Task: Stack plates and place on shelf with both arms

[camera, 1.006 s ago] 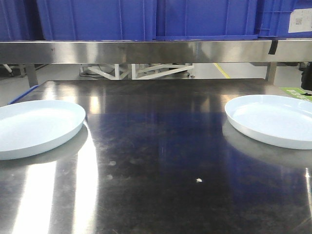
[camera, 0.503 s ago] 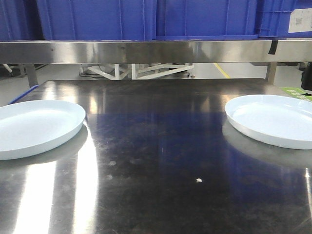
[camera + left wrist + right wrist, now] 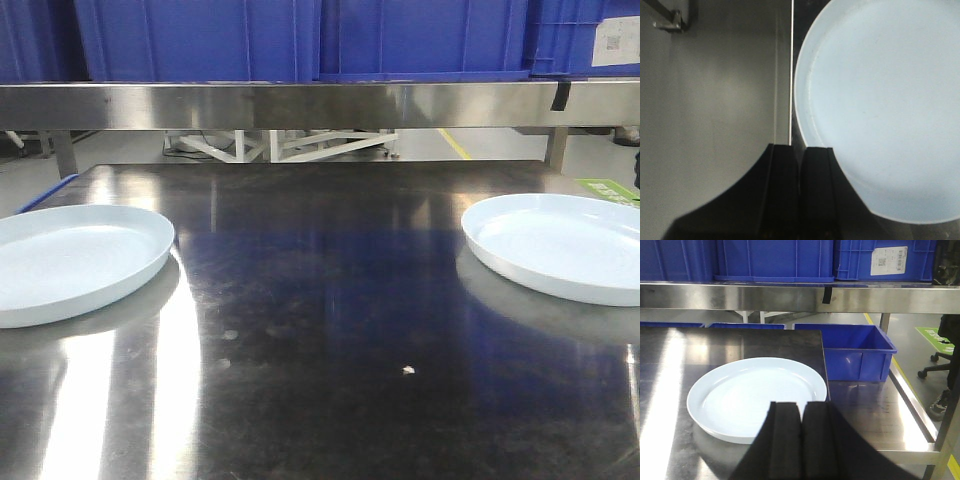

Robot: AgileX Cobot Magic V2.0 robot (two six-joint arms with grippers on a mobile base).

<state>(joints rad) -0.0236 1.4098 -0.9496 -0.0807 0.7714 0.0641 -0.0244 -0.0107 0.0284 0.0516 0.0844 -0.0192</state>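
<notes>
Gleaming round plates (image 3: 72,262) (image 3: 562,246), dark steel tbl (image 3: 320,300)

The left plate (image 3: 70,262) and right plate (image 3: 560,245), 2 alike, look like smooth, glossy plastic. The tabletop (image 3: 330,300) is dark polished steel, mirror-bright and faintly smudged. The shelf (image 3: 300,105) rail is duller brushed steel; the crates (image 3: 200,40) on it are blue moulded plastic.

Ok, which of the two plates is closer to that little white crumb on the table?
The right plate; the crumb lies right of the table's middle, far from the left plate.
</notes>
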